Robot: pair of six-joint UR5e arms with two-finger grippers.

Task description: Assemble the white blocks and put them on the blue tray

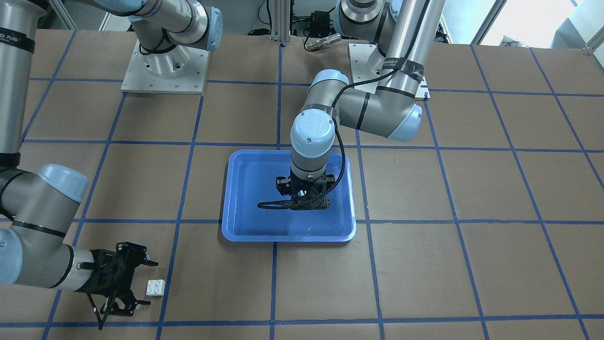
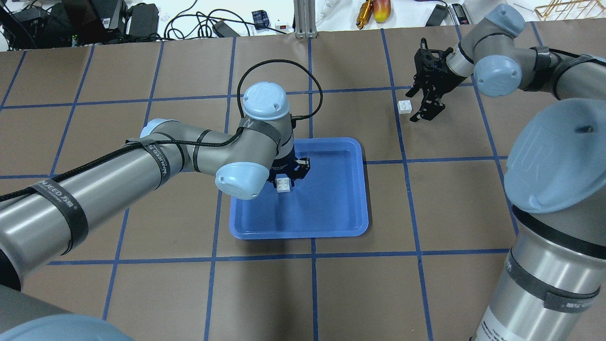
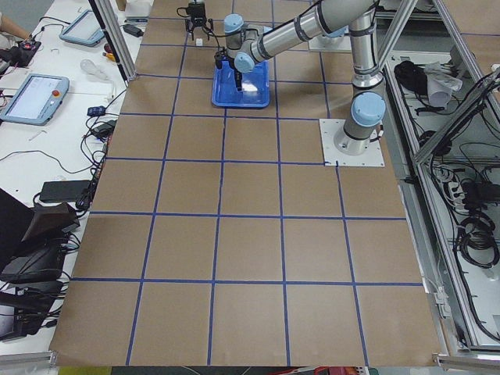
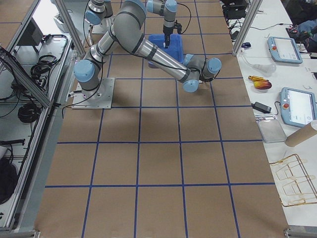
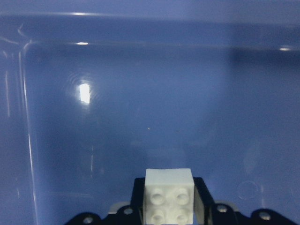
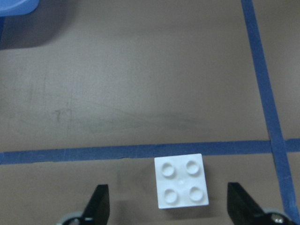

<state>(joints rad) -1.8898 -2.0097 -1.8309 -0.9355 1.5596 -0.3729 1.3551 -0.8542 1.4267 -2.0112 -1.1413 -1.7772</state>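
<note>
The blue tray (image 2: 331,232) lies at the table's middle; it also shows in the front view (image 1: 283,236). My left gripper (image 2: 285,179) points down over the tray's inner left part, partly open around one white block (image 2: 283,184). The left wrist view shows that block (image 5: 168,192) between the fingers, with the tray floor (image 5: 150,93) beyond. The arm hides the block in the front view, where this gripper (image 1: 306,204) hangs over the tray. The other white block (image 2: 404,107) lies studs up on the brown table. My right gripper (image 2: 412,107) is open, a finger on either side of the block (image 6: 182,180), not touching it.
The brown table carries a grid of blue tape lines (image 6: 140,151). The arm base plates (image 1: 165,66) stand at the robot's side. Cables and tools (image 2: 374,9) lie beyond the far edge. The left arm's wrist (image 2: 239,179) overhangs the tray's left rim.
</note>
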